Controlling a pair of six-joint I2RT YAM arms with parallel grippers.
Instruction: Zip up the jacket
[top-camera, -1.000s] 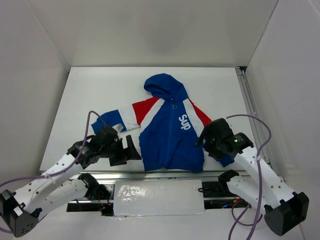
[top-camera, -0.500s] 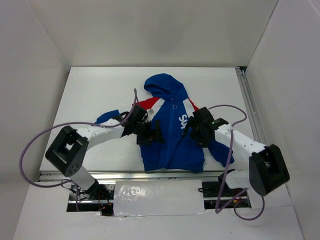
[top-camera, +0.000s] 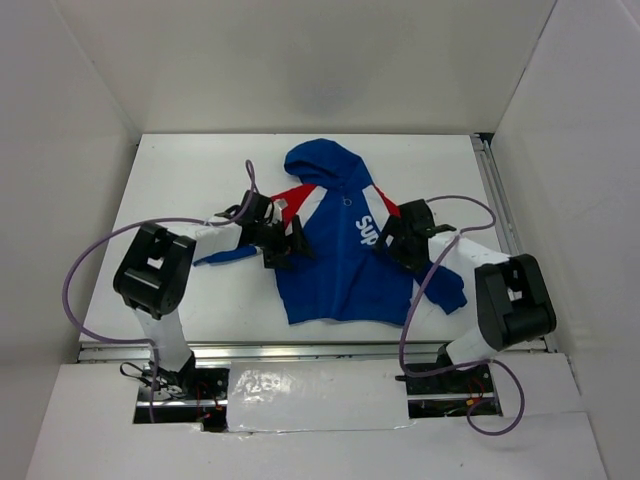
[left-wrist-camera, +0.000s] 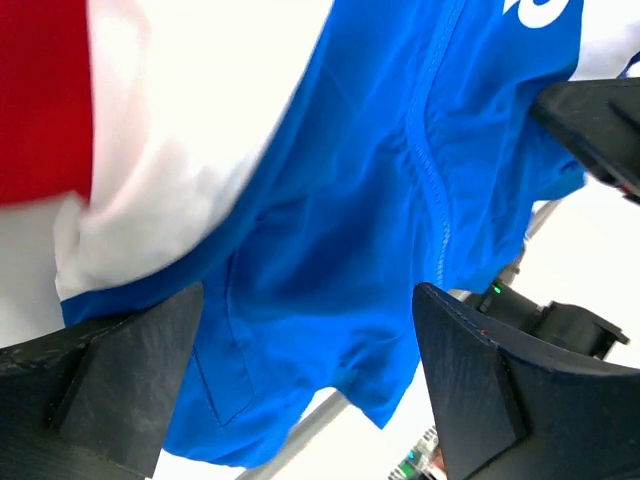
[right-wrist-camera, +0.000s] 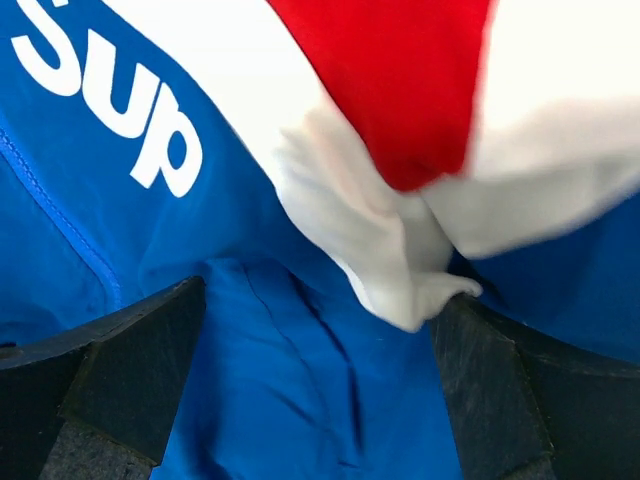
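Lying flat, the jacket (top-camera: 340, 270) looks blue, seemingly zipped; left claw (top-camera: 291, 243) and right claw (top-camera: 387, 236) gape over it.

I read the jacket (left-wrist-camera: 330, 250) as thin, smooth woven cloth with a faint sheen and fine stitching along its seam. The fingers (left-wrist-camera: 120, 380) in both wrist views look like matt black plastic, slightly grainy. The counter (top-camera: 170, 180) is white, smooth and matt.

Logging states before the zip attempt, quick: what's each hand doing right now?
Left hand: open, fingers spread over the jacket, holding nothing.
Right hand: open over the jacket's chest, holding nothing.
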